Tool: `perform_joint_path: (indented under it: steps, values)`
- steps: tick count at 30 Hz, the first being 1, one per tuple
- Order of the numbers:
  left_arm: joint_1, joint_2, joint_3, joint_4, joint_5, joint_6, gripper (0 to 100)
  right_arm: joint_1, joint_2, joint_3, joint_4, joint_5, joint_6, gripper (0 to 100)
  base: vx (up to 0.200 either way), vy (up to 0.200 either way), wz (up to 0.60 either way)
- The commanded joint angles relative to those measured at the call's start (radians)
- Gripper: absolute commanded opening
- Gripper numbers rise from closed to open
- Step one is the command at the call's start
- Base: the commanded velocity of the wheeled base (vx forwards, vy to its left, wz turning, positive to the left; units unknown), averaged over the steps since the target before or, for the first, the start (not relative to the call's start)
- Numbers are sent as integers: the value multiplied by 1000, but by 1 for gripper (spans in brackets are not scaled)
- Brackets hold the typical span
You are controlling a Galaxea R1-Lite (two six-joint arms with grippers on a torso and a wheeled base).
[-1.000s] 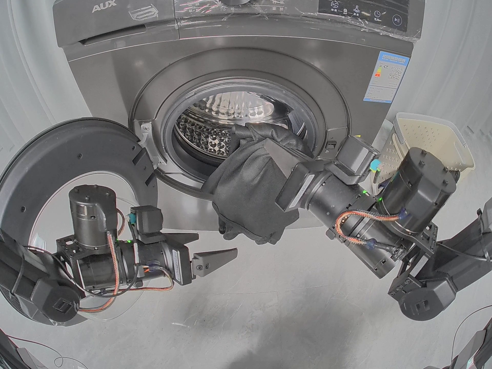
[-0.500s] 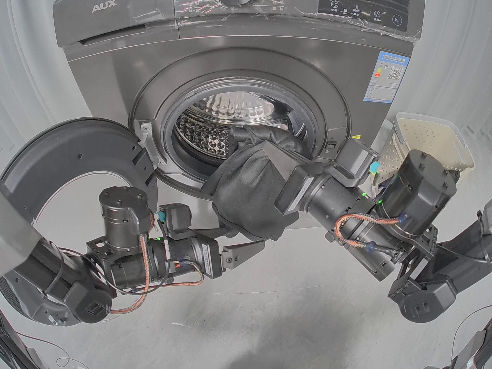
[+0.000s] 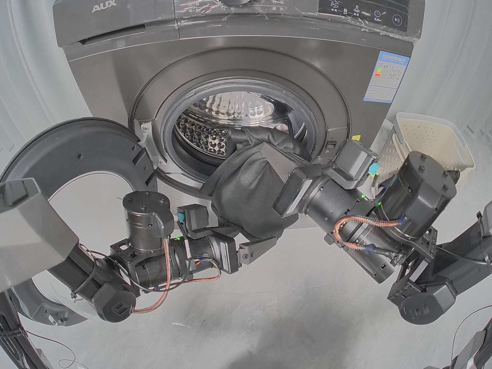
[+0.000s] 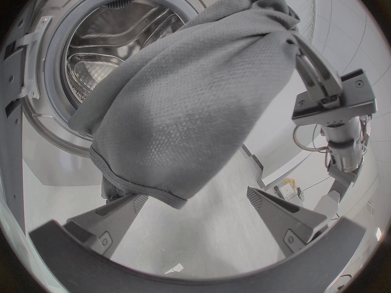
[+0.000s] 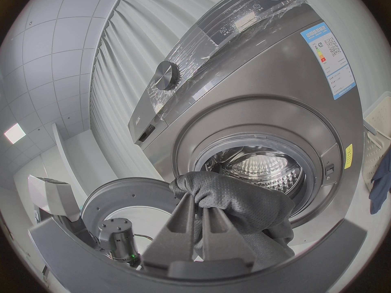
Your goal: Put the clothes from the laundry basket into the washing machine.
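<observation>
Left gripper [image 4: 195,194]: jaws spread, just under the hanging hem of the dark garment [image 3: 246,190], not gripping. Right gripper [image 5: 203,218]: clamped on the garment's bunched top at the lower rim of the washing machine [image 3: 128,78] opening. Door [image 3: 77,149] is swung open at left. Laundry basket [image 3: 435,139] sits at the machine's right side. Grey floor [image 3: 287,303], white curtain [image 3: 31,78] behind.

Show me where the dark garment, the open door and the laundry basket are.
dark garment [image 3: 246,190]: head view, bulging middle of the cloth.
open door [image 3: 77,149]: head view, its dark outer ring.
laundry basket [image 3: 435,134]: head view, perforated inner wall.
</observation>
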Motion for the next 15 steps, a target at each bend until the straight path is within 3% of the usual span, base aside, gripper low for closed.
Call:
perform_joint_path:
  steps: [1, 6, 11, 15]
  values:
    - [4, 49, -17, -13, 15, 0, 100, 2, -1, 5, -3, 1, 0, 0, 0, 0, 0]
    - [7, 57, -36, -19, 24, -3, 100, 5, -1, 13, -19, 0, -2, 0, 0, 0, 0]
    - [5, 54, -102, -34, 77, -56, 100, 7, -1, 25, -20, 0, -2, 0, 0, 0, 0]
    - [2, 49, -118, -50, 90, -61, 100, 7, -1, 25, -20, 0, -2, 0, 0, 0, 0]
